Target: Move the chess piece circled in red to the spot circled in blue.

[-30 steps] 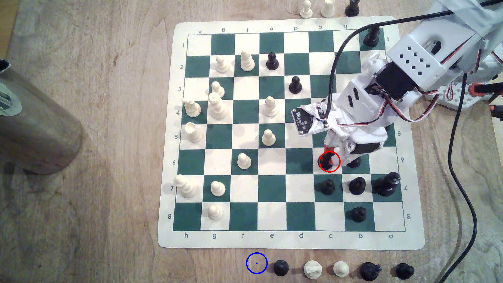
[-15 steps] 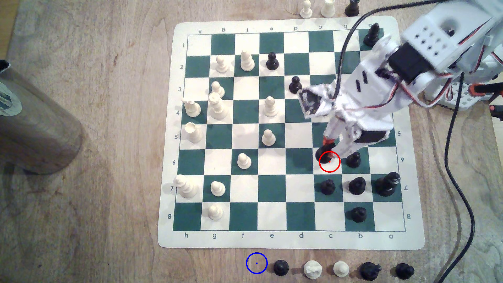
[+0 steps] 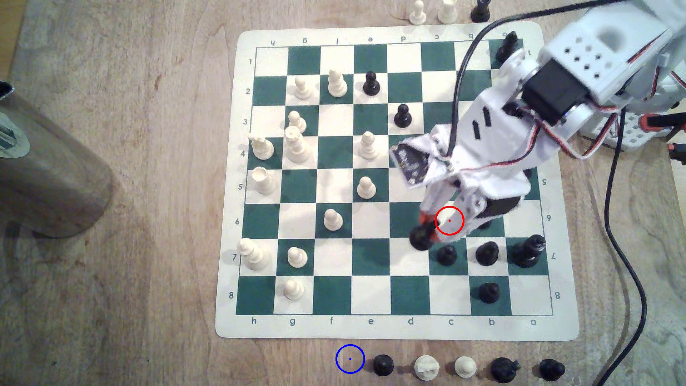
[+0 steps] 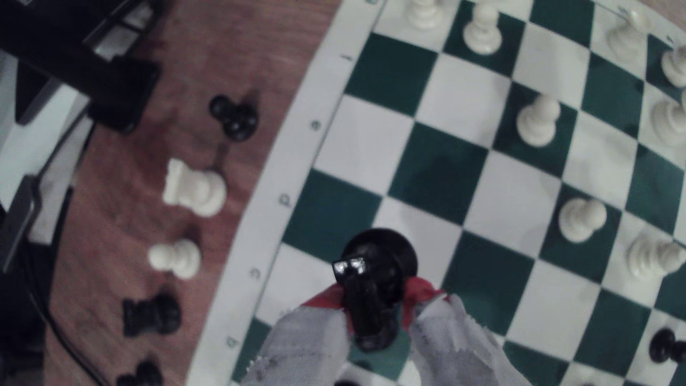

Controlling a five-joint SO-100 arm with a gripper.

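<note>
The chess piece (image 3: pixel 421 237), short and glossy black, hangs tilted above the board, down and to the exterior view's left of the red ring (image 3: pixel 449 221). My gripper (image 3: pixel 427 231) is shut on it with its red-tipped fingers. The wrist view has the same chess piece (image 4: pixel 375 274) clamped between the red pads (image 4: pixel 419 293), its round base pointing away over the board. The spot (image 3: pixel 350 359), a blue ring with a centre dot on bare wood, lies off the board's near edge, below file e.
A row of captured pieces runs right of the spot, starting with a black one (image 3: pixel 383 365). Black pieces (image 3: pixel 446 255) stand on row 7 just below the gripper, a tall one (image 3: pixel 527 252) further right. A metal cylinder (image 3: pixel 48 167) lies at far left. A black cable (image 3: pixel 627 259) trails on the right.
The gripper has lifted the black piece out of the red ring, first up, then across to the exterior view's left. The ring's square is bare of the piece.
</note>
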